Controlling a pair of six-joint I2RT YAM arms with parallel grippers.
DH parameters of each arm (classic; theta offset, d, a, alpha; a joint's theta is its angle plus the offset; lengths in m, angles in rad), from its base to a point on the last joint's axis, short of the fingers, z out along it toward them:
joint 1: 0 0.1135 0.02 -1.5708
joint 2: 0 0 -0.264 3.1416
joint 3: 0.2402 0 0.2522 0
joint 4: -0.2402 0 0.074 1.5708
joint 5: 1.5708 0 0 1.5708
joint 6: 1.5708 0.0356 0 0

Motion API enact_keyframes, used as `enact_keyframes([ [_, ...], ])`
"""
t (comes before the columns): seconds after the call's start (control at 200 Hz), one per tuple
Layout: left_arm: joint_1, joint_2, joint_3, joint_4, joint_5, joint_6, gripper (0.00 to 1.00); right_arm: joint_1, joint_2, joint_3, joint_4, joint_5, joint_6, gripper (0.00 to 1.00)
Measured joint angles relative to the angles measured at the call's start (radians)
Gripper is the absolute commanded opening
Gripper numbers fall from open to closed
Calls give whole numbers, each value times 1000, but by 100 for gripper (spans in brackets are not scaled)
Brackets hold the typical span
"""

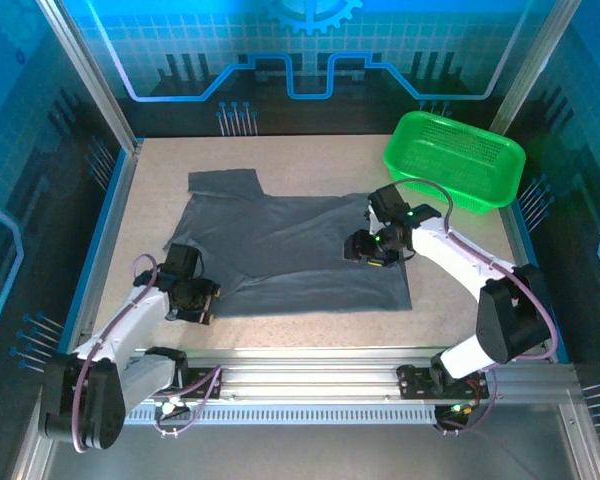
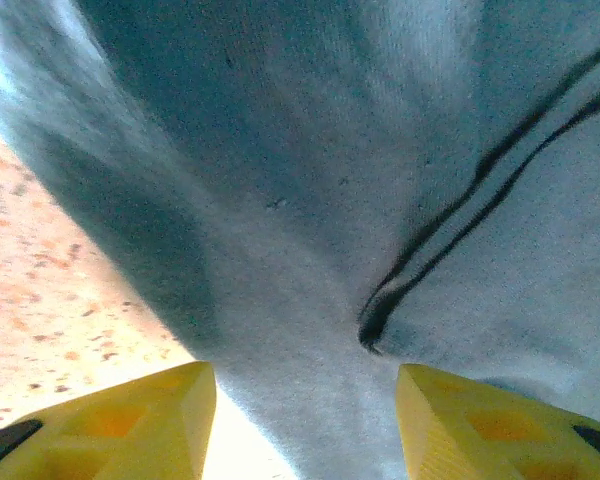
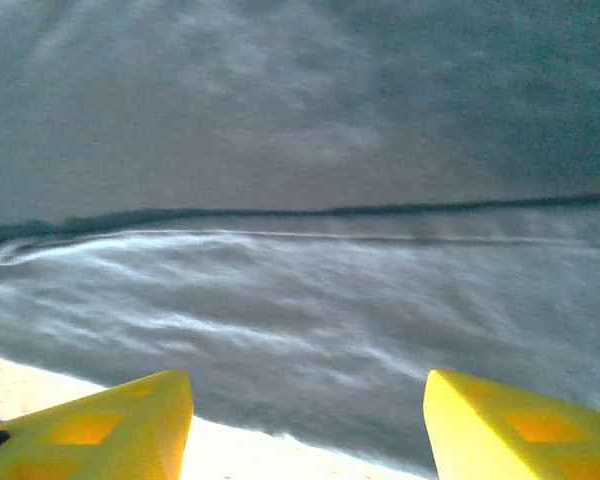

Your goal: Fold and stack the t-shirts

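Note:
A dark slate-grey t-shirt (image 1: 290, 250) lies spread on the speckled table, one sleeve pointing to the back left. My left gripper (image 1: 195, 300) is low at the shirt's near left corner. In the left wrist view its yellow fingers (image 2: 140, 415) stand wide apart, open, with a ridge of grey fabric (image 2: 310, 200) running down between them and a dark fold line to the right. My right gripper (image 1: 365, 250) hovers over the shirt's right part. Its fingers (image 3: 130, 420) are open too, with the shirt's hem (image 3: 310, 300) just ahead of them and grey fabric underneath.
A bright green mesh basket (image 1: 455, 160) stands at the back right, apart from the shirt. Blue rails (image 1: 100, 240) frame the table on both sides, and a metal rail (image 1: 310, 370) runs along the near edge by the arm bases.

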Motion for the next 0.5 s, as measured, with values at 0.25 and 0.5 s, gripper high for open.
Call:
enact_keyframes([
  [0.25, -25, 41, -24, 132, 2, -117, 44, 0, 3, 6, 24, -58, 0, 60],
  [0.5, -27, 130, -25, 233, -2, -143, 18, 0, 2, 1, 31, -70, 4, 59],
])
